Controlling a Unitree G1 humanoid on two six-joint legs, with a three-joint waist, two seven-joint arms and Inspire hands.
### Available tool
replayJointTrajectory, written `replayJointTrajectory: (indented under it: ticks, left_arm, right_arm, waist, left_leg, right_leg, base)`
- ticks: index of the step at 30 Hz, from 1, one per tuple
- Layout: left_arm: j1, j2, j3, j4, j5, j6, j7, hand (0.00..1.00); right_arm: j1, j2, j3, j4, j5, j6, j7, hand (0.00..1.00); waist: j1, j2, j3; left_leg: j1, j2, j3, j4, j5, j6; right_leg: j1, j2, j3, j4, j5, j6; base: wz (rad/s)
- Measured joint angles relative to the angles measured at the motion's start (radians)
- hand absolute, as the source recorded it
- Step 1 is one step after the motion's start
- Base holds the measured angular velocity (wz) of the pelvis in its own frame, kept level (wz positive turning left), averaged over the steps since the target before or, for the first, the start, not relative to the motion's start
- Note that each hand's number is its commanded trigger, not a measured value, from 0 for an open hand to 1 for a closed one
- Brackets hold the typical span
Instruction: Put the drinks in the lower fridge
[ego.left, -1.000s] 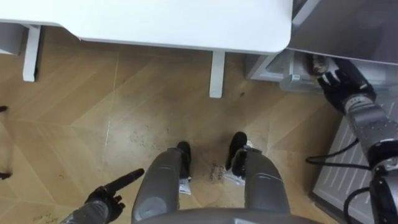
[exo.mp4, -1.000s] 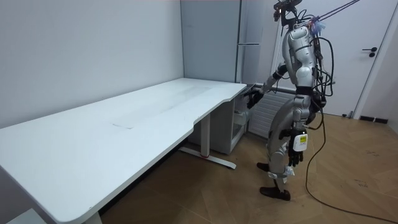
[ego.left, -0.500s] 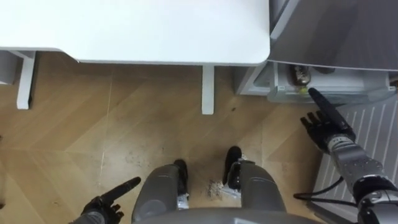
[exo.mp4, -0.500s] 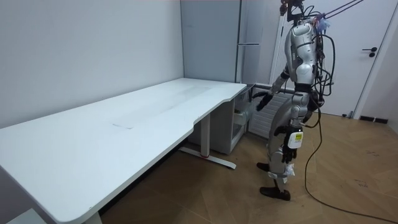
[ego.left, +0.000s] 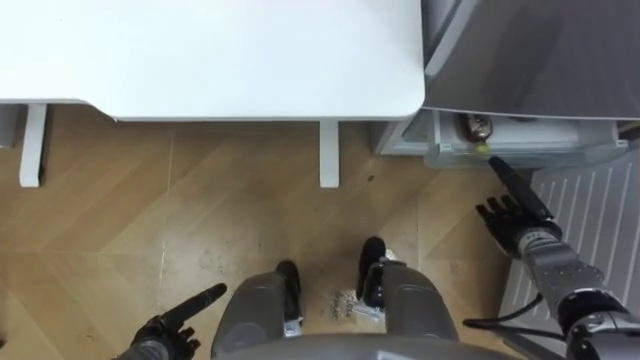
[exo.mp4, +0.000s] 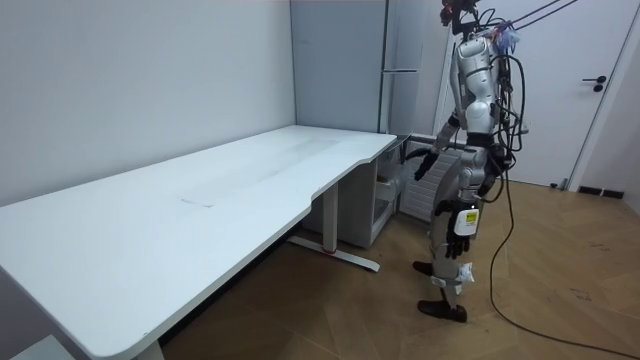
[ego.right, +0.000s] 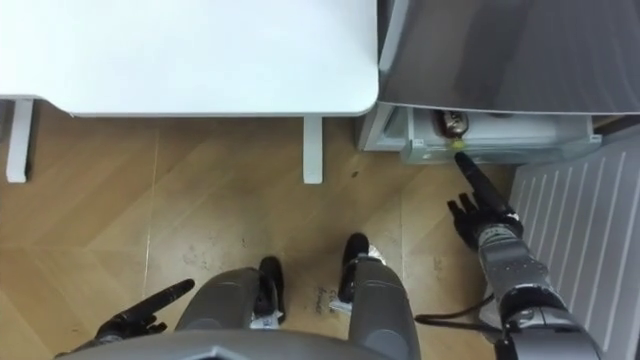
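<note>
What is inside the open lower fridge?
One dark drink lies near the left end of the lower fridge. The grey fridge body above covers the rest, so more drinks cannot be ruled out.

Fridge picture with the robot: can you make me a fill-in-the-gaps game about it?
The table beside the lower fridge is coloured ____.
The robot's right hand points straight fingers at the open lower fridge and holds ____.
The floor under its left hand is made of ____.
Missing words: white; nothing; wood.
</note>
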Motion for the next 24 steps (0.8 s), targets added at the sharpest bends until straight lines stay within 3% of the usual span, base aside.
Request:
replayJointTrajectory:
  ticks: [2, 5, 9, 14, 20, 24]
  left_arm:
    - [0.000, 0.000, 0.000, 0.000, 0.002, 0.001, 0.000, 0.00]
    - [-0.006, -0.003, 0.006, 0.012, 0.002, 0.001, 0.002, 0.00]
    - [-0.008, -0.005, 0.048, 0.019, 0.002, 0.000, 0.022, 0.00]
    - [-0.019, -0.009, 0.049, 0.020, 0.003, 0.001, 0.052, 0.00]
    - [-0.029, -0.014, 0.034, 0.022, -0.001, 0.001, 0.056, 0.00]
    - [-0.017, -0.013, 0.028, 0.022, -0.007, -0.003, 0.065, 0.00]
  right_arm:
    - [-0.007, 0.001, -0.018, 0.001, 0.000, 0.001, -0.010, 0.00]
    - [-0.035, 0.000, -0.055, 0.021, -0.002, 0.000, -0.030, 0.00]
    - [-0.059, -0.008, -0.154, 0.035, -0.004, -0.013, -0.096, 0.00]
    - [-0.113, -0.034, -0.174, 0.066, -0.001, -0.040, -0.176, 0.00]
    - [-0.163, -0.061, -0.188, 0.074, -0.005, -0.050, -0.225, 0.00]
    - [-0.184, -0.097, -0.188, 0.075, 0.023, -0.055, -0.234, 0.00]
  waist:
    - [-0.007, 0.000, 0.0009]
    - [-0.013, 0.000, 0.0102]
    - [-0.016, 0.003, 0.0117]
    - [-0.017, 0.017, 0.0149]
    - [-0.019, 0.037, 0.0173]
    - [-0.011, 0.048, 0.0161]
  left_leg:
    - [-0.002, 0.000, 0.000, 0.000, 0.000, 0.000]
    - [-0.003, 0.000, 0.000, -0.001, -0.001, 0.000]
    - [-0.035, -0.002, -0.001, 0.011, -0.001, 0.001]
    - [-0.077, -0.007, 0.000, 0.049, -0.004, 0.007]
    - [-0.102, -0.031, 0.034, 0.066, -0.012, 0.021]
    - [-0.166, -0.027, 0.058, 0.157, -0.052, 0.026]
  right_leg:
    - [-0.001, 0.000, -0.001, 0.001, -0.004, 0.001]
    - [-0.002, -0.003, -0.004, 0.001, -0.007, 0.001]
    - [-0.034, -0.013, -0.005, 0.008, -0.007, 0.001]
    - [-0.073, -0.016, -0.005, 0.035, -0.009, 0.005]
    - [-0.140, -0.049, 0.027, 0.116, -0.034, 0.013]
    - [-0.228, -0.053, 0.067, 0.217, -0.066, 0.012]
  base:
    - [0.04]
    - [0.00]
    - [0.03]
    - [0.03]
    - [-0.03]
    - [-0.13]
